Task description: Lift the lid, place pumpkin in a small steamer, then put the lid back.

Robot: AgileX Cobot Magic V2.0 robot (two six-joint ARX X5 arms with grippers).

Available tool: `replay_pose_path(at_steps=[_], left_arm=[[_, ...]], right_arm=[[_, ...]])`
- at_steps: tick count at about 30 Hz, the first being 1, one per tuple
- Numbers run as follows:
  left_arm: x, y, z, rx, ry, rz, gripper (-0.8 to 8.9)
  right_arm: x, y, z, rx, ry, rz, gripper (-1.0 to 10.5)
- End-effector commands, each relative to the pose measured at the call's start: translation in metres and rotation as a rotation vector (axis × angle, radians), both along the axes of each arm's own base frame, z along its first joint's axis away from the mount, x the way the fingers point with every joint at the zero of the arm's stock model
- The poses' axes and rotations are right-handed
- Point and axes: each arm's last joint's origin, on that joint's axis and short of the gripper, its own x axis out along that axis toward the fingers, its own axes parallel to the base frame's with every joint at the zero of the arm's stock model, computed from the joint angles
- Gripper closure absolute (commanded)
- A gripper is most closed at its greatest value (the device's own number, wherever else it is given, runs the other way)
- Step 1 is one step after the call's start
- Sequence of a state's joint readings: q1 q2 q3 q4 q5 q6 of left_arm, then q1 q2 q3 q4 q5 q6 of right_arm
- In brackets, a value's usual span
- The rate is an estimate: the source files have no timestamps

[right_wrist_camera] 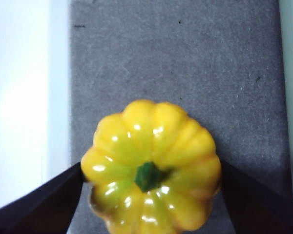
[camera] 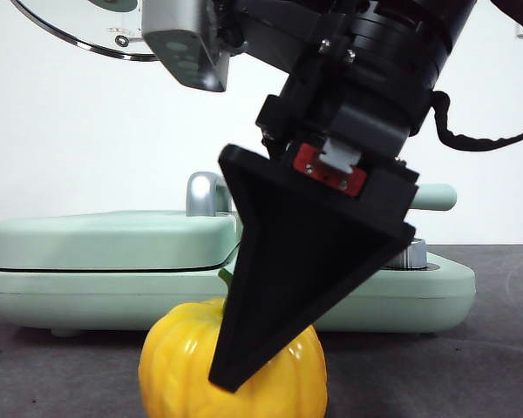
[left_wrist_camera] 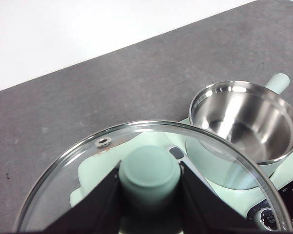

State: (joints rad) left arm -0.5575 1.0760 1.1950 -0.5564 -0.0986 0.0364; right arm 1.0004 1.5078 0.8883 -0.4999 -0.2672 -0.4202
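The glossy yellow pumpkin with its green stem rests on the dark table, low in the front view. My right gripper reaches down over it, a black jaw pressed against each side. My left gripper is shut on the mint-green knob of the glass lid and holds it high in the air, where it shows at the front view's top left. The small steamer stands uncovered, its steel inside empty. From the front only its stubby handle shows behind the arm.
The steamer stands on a wide mint-green base just behind the pumpkin. A flat mint-green cover with a chrome handle lies on it, and control knobs sit near the pot. A white wall runs behind.
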Motion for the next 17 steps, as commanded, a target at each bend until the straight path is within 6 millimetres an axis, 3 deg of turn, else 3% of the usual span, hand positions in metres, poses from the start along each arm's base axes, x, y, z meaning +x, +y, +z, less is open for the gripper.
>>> replay_pose_path(at_steps=[1, 7, 17], left_arm=[[-0.002, 0.0, 0.011, -0.027, -0.05, -0.006, 8.04], [-0.002, 0.0, 0.011, -0.028, -0.05, -0.006, 8.04], [-0.002, 0.0, 0.011, -0.026, -0.047, -0.006, 8.04]], right_arm=[[-0.001, 0.005, -0.002, -0.014, 0.023, -0.002, 5.9], [-0.003, 0.001, 0.007, -0.02, 0.04, -0.03, 5.9], [-0.009, -0.017, 0.075, 0.032, 0.005, -0.239, 5.9]])
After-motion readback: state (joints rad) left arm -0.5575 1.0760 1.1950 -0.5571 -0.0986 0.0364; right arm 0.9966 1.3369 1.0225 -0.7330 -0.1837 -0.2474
